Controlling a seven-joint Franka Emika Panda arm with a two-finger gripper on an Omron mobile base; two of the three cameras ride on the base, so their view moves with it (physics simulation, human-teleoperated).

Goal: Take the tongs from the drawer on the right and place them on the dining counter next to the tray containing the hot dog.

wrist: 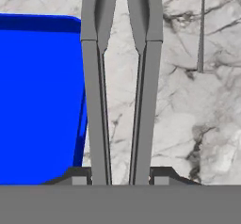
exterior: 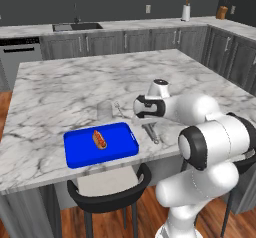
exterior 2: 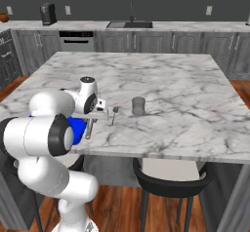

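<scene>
The tongs (wrist: 121, 91) lie with their long axis running from 6 to 12 o'clock in the hand view, arms nearly parallel. They sit on the bench (exterior: 65, 89) just beside the tray (exterior: 100, 144), at its 3 o'clock side in the left base view, close to the bench's near edge. The hot dog (exterior: 99, 139) rests in the tray. A glass (exterior: 104, 110) and a spoon (wrist: 201, 30) lie near; bare marble spreads toward 12 o'clock. The arm reaches forward and low, and the gripper (exterior: 150, 128) has its jaws closed around the tongs.
</scene>
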